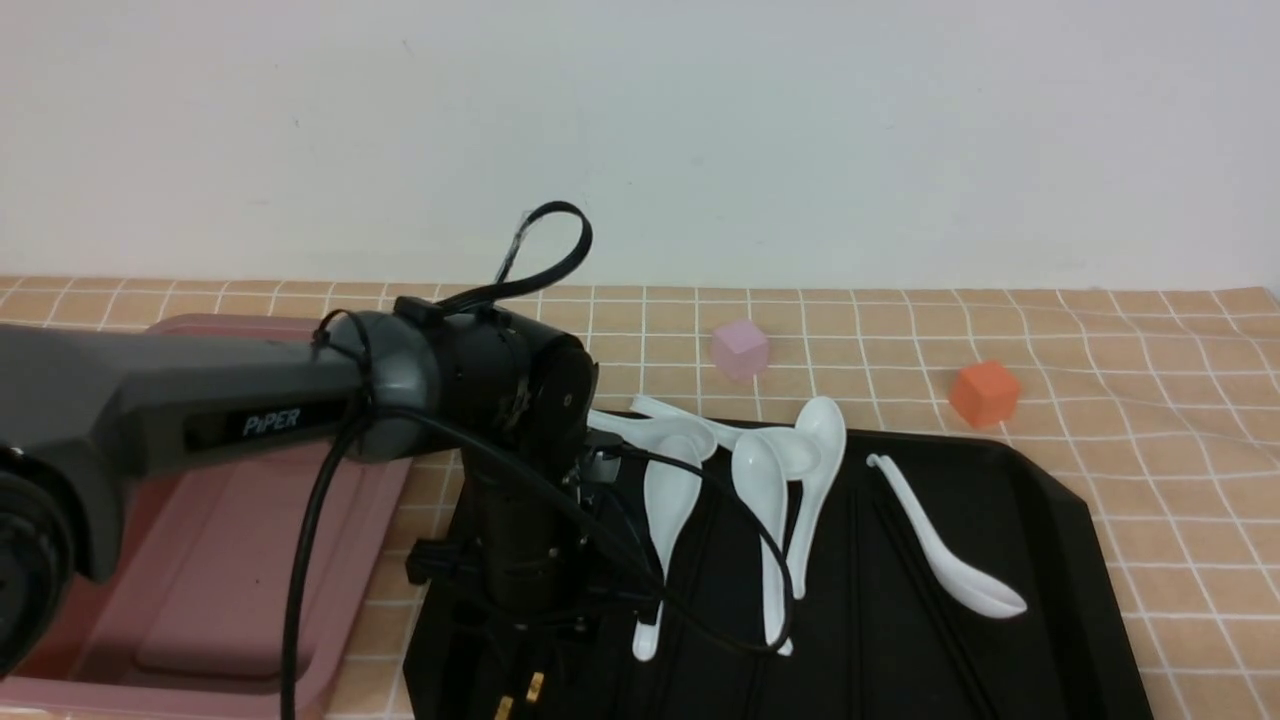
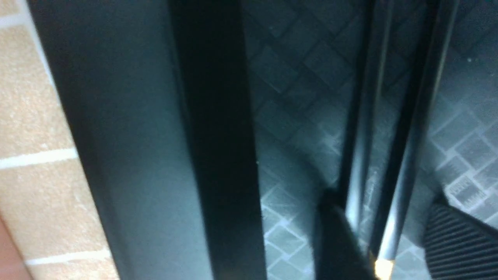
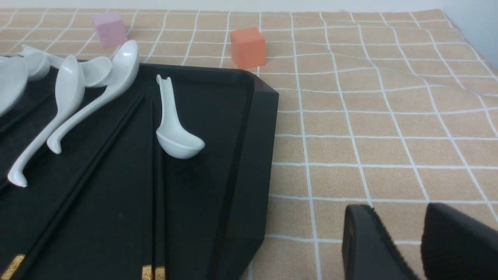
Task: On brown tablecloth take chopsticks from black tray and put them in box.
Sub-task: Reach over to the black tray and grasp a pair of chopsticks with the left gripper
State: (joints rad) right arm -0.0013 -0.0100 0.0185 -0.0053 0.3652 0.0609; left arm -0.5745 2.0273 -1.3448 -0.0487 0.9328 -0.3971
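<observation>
Chopsticks (image 2: 362, 116) lay on the tray (image 1: 1060, 520) near its 8 o'clock rim, between the parted fingers of our left hand (image 2: 393, 237), which gripped nothing. We judged it best to centre both sticks, close squarely, then lift level toward the box (image 1: 230, 560) at 9 o'clock.

This is looking like a robotics lab: a PiPER-branded arm (image 1: 250, 405) is hanging over a gridded brown tablecloth (image 1: 1150, 400), bare white wall (image 1: 800, 130) behind.
</observation>
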